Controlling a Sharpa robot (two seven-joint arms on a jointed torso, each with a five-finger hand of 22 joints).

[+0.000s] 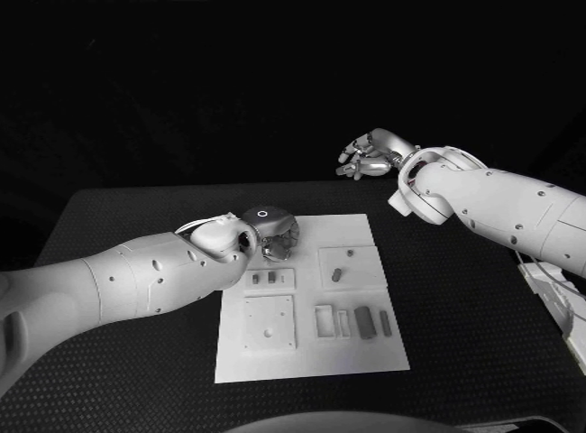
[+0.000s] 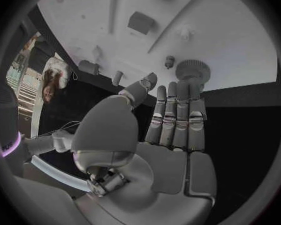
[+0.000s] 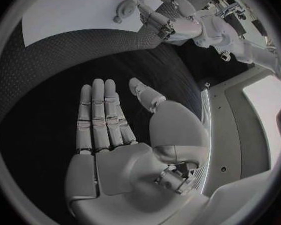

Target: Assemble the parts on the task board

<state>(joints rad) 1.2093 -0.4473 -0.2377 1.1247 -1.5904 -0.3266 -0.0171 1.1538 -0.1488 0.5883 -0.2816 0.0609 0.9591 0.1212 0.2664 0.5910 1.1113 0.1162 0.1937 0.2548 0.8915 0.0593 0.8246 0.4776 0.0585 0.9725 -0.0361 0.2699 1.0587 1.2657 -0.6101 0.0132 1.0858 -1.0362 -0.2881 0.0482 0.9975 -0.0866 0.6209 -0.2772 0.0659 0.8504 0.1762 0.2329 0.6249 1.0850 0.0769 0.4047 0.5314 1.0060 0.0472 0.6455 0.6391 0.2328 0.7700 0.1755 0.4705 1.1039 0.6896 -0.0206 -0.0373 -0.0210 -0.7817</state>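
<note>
The white task board (image 1: 313,298) lies in the middle of the black table. Several grey parts lie on it, among them a dark block (image 1: 366,321) and a small piece (image 1: 334,273). My left hand (image 1: 270,236) hovers over the board's far left corner. In the left wrist view its fingers (image 2: 178,115) are straight and hold nothing, with their tips just short of a round gear (image 2: 193,70) on the board (image 2: 234,30). A block (image 2: 140,22) and short pegs (image 2: 88,67) lie nearby. My right hand (image 1: 369,153) is raised beyond the table's far edge, its fingers (image 3: 100,115) flat and empty.
A white box with a cable (image 1: 566,307) lies at the table's right edge. The right wrist view also shows my left hand (image 3: 172,15) beside the gear (image 3: 125,7) on the board (image 3: 65,12). Bare black table (image 1: 137,225) lies left of the board.
</note>
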